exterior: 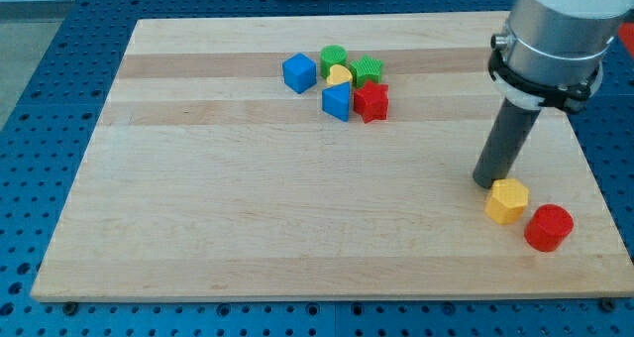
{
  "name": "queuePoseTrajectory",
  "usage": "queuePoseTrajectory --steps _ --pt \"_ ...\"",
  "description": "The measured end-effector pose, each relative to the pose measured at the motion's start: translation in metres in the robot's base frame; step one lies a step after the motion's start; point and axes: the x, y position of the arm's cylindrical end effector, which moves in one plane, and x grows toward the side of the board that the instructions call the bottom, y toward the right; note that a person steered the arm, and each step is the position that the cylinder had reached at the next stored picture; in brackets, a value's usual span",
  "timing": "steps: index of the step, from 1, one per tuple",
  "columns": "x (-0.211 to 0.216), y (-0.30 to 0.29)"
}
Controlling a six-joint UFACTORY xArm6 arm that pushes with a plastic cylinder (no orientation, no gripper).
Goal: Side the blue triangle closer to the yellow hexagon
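Note:
The blue triangle (pixel 337 102) lies in a tight cluster of blocks near the view's top centre of the wooden board (pixel 248 198). The yellow hexagon (pixel 507 200) lies far off at the view's lower right. My tip (pixel 484 181) rests on the board just left of and above the yellow hexagon, touching or nearly touching it, far from the blue triangle.
In the cluster are a blue cube (pixel 299 73), a green block (pixel 334 58), a green star-like block (pixel 368 69), a yellow heart (pixel 340 76) and a red star-like block (pixel 371 102). A red cylinder (pixel 548 228) sits right of the yellow hexagon, near the board's right edge.

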Motion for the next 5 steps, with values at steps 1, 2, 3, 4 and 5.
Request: queuePoseTrajectory --steps 1,2,3,4,5 --pt "0.003 0.004" --pt "0.002 -0.001" --pt "-0.003 -0.053" --pt "-0.005 -0.113" --pt "-0.021 -0.170"
